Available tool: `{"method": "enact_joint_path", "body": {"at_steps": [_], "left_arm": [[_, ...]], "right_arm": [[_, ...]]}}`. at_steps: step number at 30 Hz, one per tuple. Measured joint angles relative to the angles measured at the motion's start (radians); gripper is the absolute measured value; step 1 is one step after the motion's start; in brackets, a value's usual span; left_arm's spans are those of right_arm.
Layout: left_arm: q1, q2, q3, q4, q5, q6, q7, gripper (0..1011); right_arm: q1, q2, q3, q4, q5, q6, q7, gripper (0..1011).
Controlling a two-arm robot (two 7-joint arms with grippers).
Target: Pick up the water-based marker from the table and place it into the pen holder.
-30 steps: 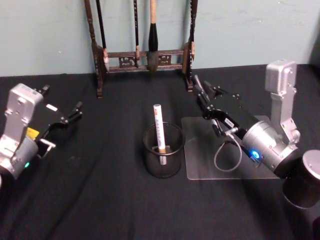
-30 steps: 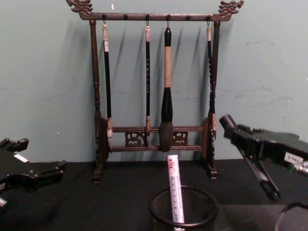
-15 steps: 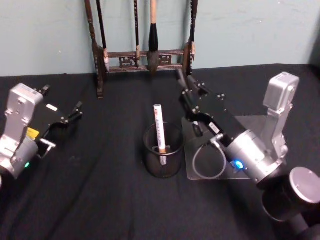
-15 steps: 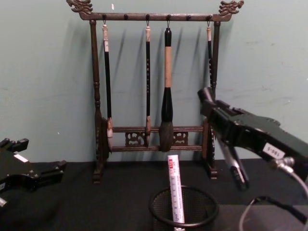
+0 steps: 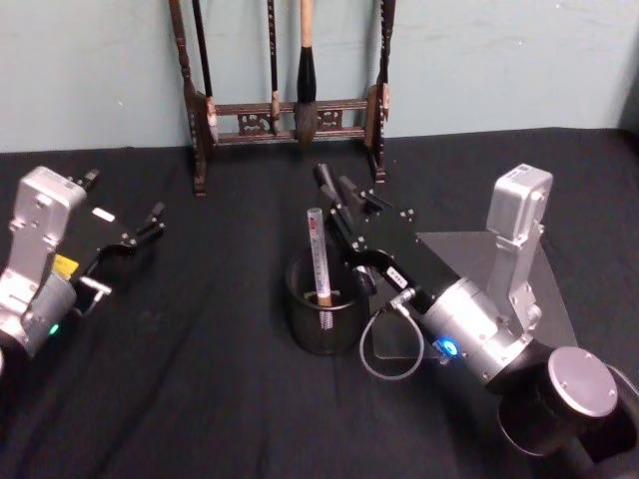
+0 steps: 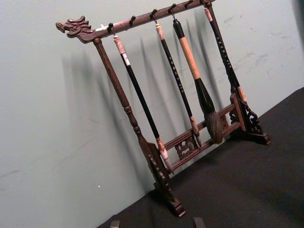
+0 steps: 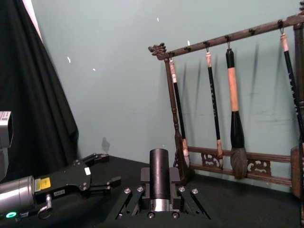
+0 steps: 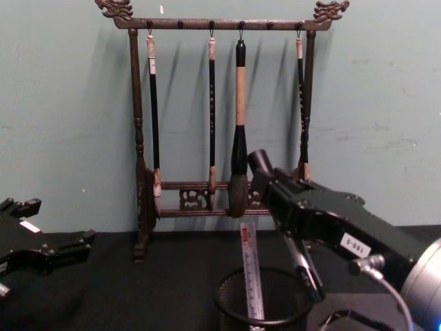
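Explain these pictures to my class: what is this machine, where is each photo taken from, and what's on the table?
It is a robot with two arms, each ending in a gripping tool. One camera looks down from its head, one forward from its chest, one sits on each wrist. On the black table are a mesh pen holder with a white marker inside, a wooden brush rack with hanging brushes, and a clear sheet. The right tool, closed on a black cylinder, reaches over the holder beside the marker; the left tool sits open at the left. The left one holds nothing.
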Motion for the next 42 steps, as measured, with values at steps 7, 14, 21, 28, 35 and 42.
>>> {"method": "enact_joint_path", "body": {"at_steps": [7,14,21,28,35,42], "left_arm": [[0.0,0.0,0.0,0.0,0.0,0.0,0.0,1001],[0.0,0.0,0.0,0.0,0.0,0.0,0.0,1001],[0.0,0.0,0.0,0.0,0.0,0.0,0.0,1001],[0.0,0.0,0.0,0.0,0.0,0.0,0.0,1001],[0.0,0.0,0.0,0.0,0.0,0.0,0.0,1001],[0.0,0.0,0.0,0.0,0.0,0.0,0.0,1001]], "right_arm": [[0.011,0.004,-0.021,0.019,0.0,-0.013,-0.012,233],[0.023,0.006,-0.041,0.039,0.002,-0.037,-0.025,233],[0.031,0.004,-0.056,0.061,-0.001,-0.068,-0.034,233],[0.036,0.0,-0.064,0.08,-0.013,-0.093,-0.038,233],[0.039,-0.002,-0.069,0.088,-0.018,-0.099,-0.037,233],[0.042,-0.004,-0.074,0.094,-0.025,-0.101,-0.037,233]]}}
